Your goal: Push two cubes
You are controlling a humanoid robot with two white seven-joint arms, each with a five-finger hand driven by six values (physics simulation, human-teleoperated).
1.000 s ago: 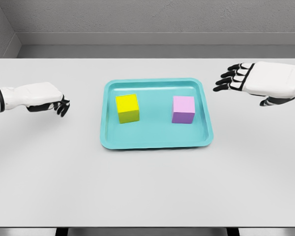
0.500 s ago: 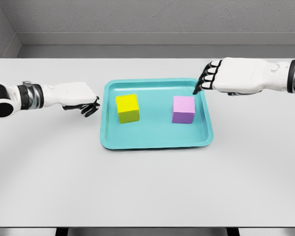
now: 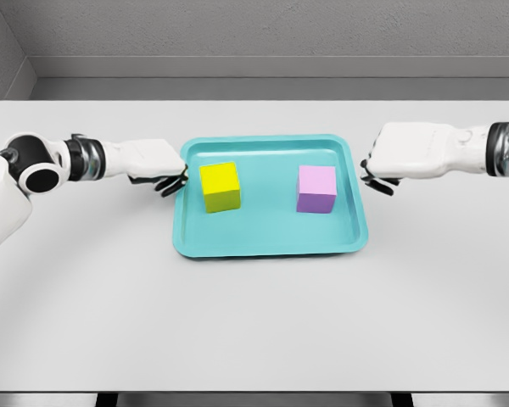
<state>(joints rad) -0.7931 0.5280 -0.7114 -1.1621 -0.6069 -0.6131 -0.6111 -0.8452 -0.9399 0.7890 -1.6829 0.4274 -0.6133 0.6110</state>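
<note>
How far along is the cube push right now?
Done: nothing moved yet; the yellow cube and the pink cube sit apart inside the teal tray. In hand: the left hand, fingers curled, is at the tray's left rim beside the yellow cube; the right hand, also curled, is just outside the right rim. Left: contacting and pushing both cubes.

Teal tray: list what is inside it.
The teal tray holds a yellow cube on its left and a pink cube on its right, apart. The floor under each cube is covered.
</note>
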